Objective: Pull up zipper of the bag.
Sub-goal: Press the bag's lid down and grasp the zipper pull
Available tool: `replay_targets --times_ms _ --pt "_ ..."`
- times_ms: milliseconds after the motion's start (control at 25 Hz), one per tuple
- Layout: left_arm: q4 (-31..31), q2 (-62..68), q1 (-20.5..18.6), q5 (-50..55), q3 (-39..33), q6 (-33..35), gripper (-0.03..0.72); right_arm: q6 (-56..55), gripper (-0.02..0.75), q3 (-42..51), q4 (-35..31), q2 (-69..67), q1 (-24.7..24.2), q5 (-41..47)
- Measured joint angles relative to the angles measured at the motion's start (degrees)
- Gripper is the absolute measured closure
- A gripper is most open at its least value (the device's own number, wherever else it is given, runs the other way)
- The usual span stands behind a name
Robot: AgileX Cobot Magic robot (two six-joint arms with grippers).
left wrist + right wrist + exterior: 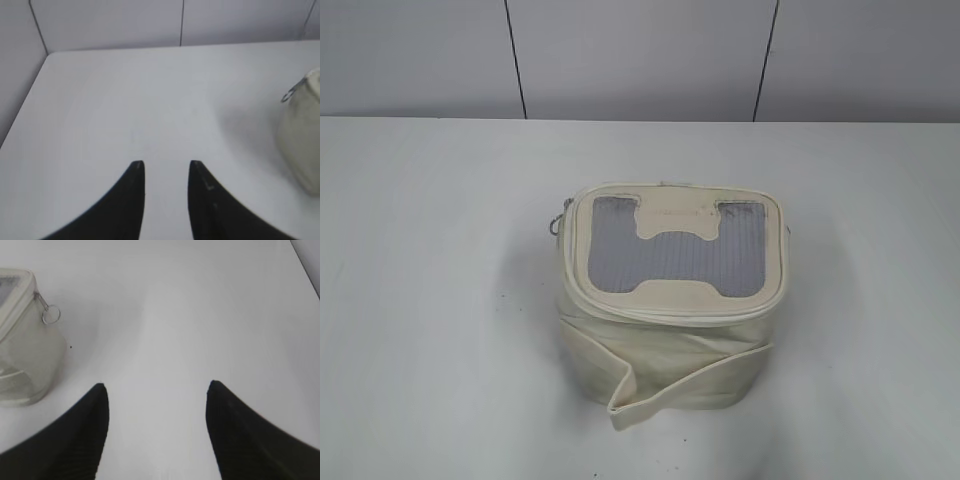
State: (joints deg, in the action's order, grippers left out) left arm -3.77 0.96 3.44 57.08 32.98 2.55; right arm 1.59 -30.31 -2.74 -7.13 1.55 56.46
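Note:
The cream bag (670, 340) stands in the middle of the white table, with an H-shaped grey mesh top panel (620, 250), cream patches and a loose strap (670, 395) hanging at its front. The zipper track (670, 312) runs round the top rim. One silver ringed pull (558, 222) hangs at the bag's left; it also shows in the left wrist view (291, 93). Another ringed pull (50, 315) hangs off the bag (25, 355) in the right wrist view. My left gripper (166, 164) is open and empty, left of the bag (302, 140). My right gripper (156, 385) is open and empty, right of the bag.
The white table (430, 300) lies all round the bag. A grey panelled wall (640, 55) rises behind its far edge. The table's left edge and corner (35, 80) show in the left wrist view. Neither arm shows in the exterior view.

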Motion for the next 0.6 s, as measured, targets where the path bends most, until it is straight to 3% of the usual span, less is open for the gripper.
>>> replay_targets --times_ms 200,360,600 --pt "-2.9 10.0 0.3 -8.3 3.4 0.0 0.449 2.1 0.258 -3.2 -3.1 -14.1 0.0 -9.5" --pt "-10.3 20.8 0.7 -15.6 4.9 1.9 0.447 10.1 0.258 -8.0 -8.3 -27.6 0.8 -16.0" --pt "-24.2 41.1 1.1 -18.3 11.7 20.7 0.447 25.3 0.258 -20.5 -15.5 -48.2 5.6 -17.7"
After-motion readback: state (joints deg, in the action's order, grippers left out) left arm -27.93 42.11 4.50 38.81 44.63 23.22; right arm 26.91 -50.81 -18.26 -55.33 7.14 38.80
